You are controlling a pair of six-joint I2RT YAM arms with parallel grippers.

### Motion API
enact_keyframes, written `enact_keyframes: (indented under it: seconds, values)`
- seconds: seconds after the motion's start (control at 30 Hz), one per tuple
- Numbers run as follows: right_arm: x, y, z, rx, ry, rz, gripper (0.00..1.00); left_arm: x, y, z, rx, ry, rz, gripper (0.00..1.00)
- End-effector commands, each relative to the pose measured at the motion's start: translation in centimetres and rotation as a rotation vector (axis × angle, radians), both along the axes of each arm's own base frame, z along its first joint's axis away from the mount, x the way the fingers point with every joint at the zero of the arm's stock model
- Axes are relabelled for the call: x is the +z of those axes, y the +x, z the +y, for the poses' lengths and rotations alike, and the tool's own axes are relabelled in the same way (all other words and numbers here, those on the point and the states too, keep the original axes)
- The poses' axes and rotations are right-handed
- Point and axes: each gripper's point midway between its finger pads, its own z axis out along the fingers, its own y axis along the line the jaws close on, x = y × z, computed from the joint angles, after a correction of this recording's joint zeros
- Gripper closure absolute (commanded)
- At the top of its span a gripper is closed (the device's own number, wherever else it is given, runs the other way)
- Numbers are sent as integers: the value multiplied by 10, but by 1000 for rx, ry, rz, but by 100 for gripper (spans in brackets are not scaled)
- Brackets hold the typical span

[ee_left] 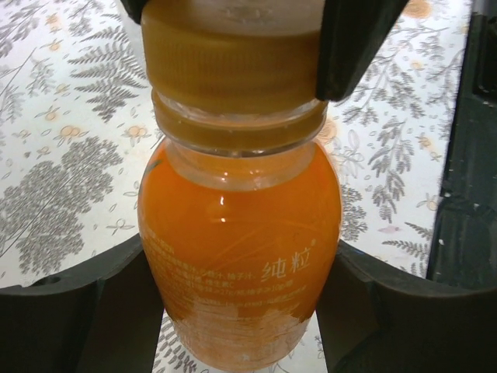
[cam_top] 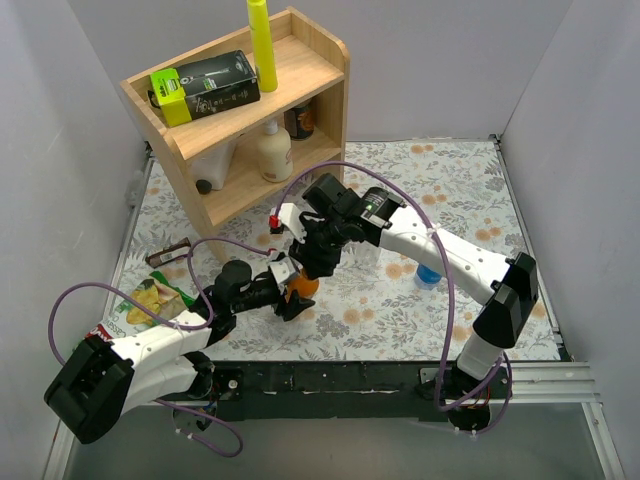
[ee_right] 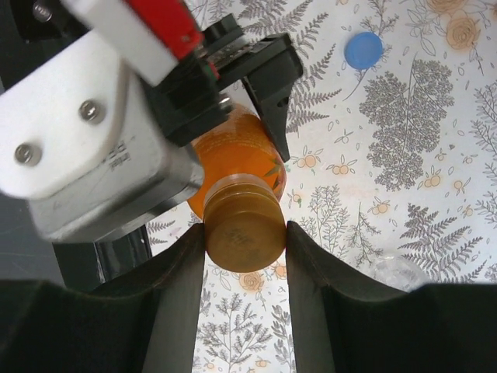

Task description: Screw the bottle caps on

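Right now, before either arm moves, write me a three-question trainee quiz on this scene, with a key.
1. True or false: the left claw grips the orange bottle by its body.
2. Which claw is clamped on the orange-brown cap? A) left B) right C) neither
3. Fill in: the loose cap lying on the floral mat is ____.
Key: 1 true; 2 B, the right claw; 3 blue.
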Motion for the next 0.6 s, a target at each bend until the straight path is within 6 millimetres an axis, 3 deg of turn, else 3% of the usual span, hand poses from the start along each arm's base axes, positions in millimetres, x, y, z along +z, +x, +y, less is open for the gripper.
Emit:
enact_keyframes:
  seconds: [0.0, 0.2, 0.3, 0.33, 0.4, 0.47, 0.57]
  values:
    - [-9, -20, 18, -64, -10, 150, 77, 49, 49, 8, 228, -99, -150, 100]
    - [-19, -14, 20, -118, -35, 169, 79, 51, 55, 13, 285, -112, -133, 100]
    - [-10, -6, 23, -110, -16, 128, 60, 44, 49, 12, 264, -101, -106, 100]
    - [-7, 0, 22, -116, -19, 97, 45, 42, 48, 12, 259, -96, -104, 100]
    - [14, 10, 24, -113, 14, 28, 24, 31, 45, 15, 251, -66, -93, 100]
    - [29, 17, 17, -110, 22, -29, 9, 26, 41, 15, 237, -50, -85, 100]
    - [51, 20, 5, -93, 60, -58, 9, 17, 33, 14, 196, -28, -62, 100]
